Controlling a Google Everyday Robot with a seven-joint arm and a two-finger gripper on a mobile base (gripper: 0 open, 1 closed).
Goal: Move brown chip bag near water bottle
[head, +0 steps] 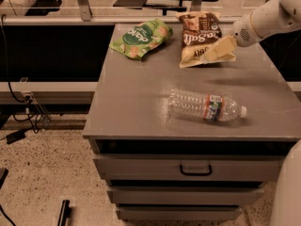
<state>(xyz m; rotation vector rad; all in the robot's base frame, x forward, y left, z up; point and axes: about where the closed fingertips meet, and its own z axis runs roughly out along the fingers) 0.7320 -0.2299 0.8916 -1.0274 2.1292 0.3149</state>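
Observation:
The brown chip bag [197, 34] lies flat at the back of the grey cabinet top [136, 102], dark brown above and cream-yellow at its near end. The water bottle [204, 106] lies on its side near the front right, cap pointing right, well apart from the bag. My gripper [212, 53], cream-coloured on a white arm [263, 20] reaching in from the upper right, is over the bag's near right corner and hides part of the yellow band.
A green snack bag [140, 37] lies at the back left of the top, beside the brown bag. Drawers with a dark handle [195, 169] sit below the front edge. A white part of the robot [289, 192] is at the lower right.

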